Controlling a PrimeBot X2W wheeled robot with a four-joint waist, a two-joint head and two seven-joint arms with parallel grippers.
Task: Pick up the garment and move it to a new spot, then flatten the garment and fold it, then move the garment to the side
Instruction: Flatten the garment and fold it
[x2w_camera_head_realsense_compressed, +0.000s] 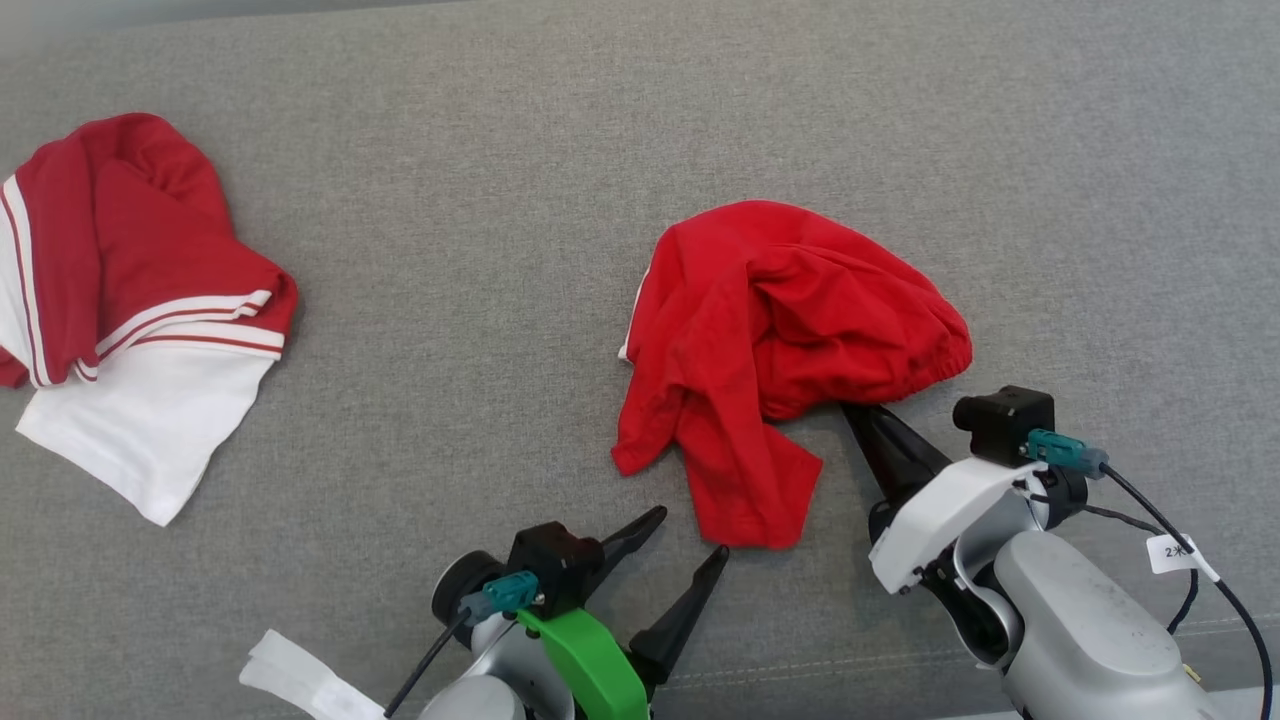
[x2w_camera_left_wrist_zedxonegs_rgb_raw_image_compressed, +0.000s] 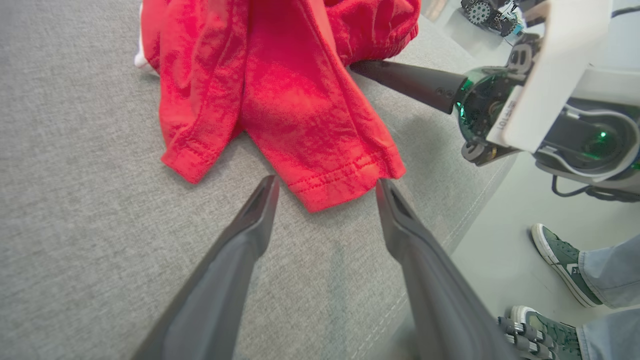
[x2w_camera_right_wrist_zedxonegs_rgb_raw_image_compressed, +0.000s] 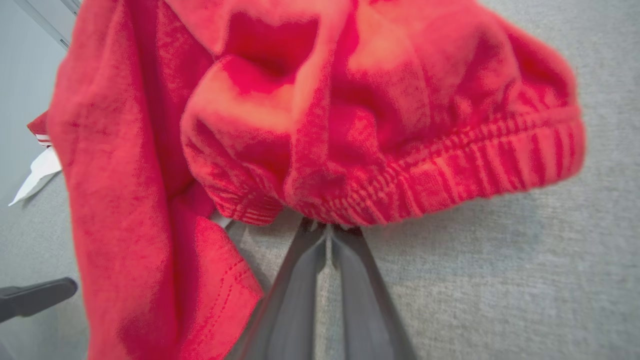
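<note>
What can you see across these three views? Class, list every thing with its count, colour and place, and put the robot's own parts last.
red garment: one, red, crumpled in the middle of the grey surface
striped garment: one, red and white, crumpled at the surface's far left
grey surface: one, grey woven fabric, under both garments
white strip: one, white, at the near edge beside the left arm
shoes: two, green, on a person's feet on the floor beside the surface
left gripper: one, dark fingers, open, just short of the red garment's hem
right gripper: one, dark fingers, closed on the red garment's elastic waistband
</note>
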